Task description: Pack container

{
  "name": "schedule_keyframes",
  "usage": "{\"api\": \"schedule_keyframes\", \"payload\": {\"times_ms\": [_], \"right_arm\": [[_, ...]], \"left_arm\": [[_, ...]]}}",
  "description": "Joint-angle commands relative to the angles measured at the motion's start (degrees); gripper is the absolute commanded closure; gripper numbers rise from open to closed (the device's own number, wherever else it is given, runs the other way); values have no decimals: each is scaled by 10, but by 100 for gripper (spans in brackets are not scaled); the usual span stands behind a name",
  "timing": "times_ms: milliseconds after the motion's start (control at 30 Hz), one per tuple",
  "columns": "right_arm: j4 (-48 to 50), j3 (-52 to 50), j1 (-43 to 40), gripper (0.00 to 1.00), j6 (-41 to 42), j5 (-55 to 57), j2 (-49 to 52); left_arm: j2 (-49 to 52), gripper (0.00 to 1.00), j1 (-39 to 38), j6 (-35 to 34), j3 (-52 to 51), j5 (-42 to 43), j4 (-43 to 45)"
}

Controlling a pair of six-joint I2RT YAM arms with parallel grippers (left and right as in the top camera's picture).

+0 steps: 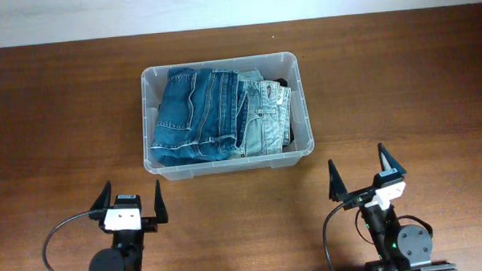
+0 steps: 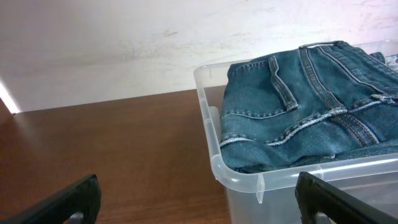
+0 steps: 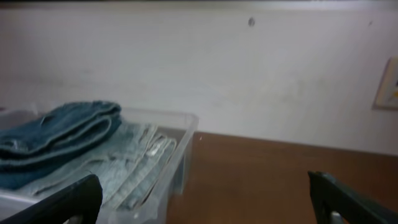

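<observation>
Container (image 1: pixel 230 163) of clear plastic sits on the brown wooden table (image 1: pixel 63 117) just above the centre of my overhead frame, its long sides running left to right. It holds folded denim: dark blue jeans (image 1: pixel 196 113) fill its left and middle, and pale blue jeans (image 1: pixel 264 118) lie against them on the right. Something dark shows in the container's upper right corner, too hidden for me to name.

Both arms are in view along the bottom edge of the frame, close to the container. My left gripper (image 1: pixel 132 186) is at lower left, its two black fingers spread wide with nothing between them. My right gripper (image 1: pixel 357 158) is at lower right, turned slightly off square, its fingers likewise parted and empty. A black cable (image 1: pixel 56 237) loops beside the left arm.

From the left wrist camera, the container's rounded near corner fills the lower right of the picture, with the dark jeans heaped up to about rim height. The fingers (image 2: pixel 71 202) frame the bottom corners, apart and touching nothing.

From the right wrist camera, the container appears at lower left, blurred, dark denim stacked over pale. A whitish wall (image 3: pixel 249 68) runs behind the table across the upper half.
</observation>
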Motion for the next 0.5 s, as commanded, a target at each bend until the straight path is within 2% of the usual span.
{"api": "schedule_keyframes", "payload": {"times_ms": [0,233,467], "right_arm": [[-25,-3,7,2,-1,-17,-6],[-97,-3,7,2,-1,-31,-6],[-97,-3,17,2,3,-31,-6]], "left_arm": [[-3,1,3,5,-2,7,-1],[-3,1,3,5,-2,7,-1],[-3,1,3,5,-2,6,-1]]}}
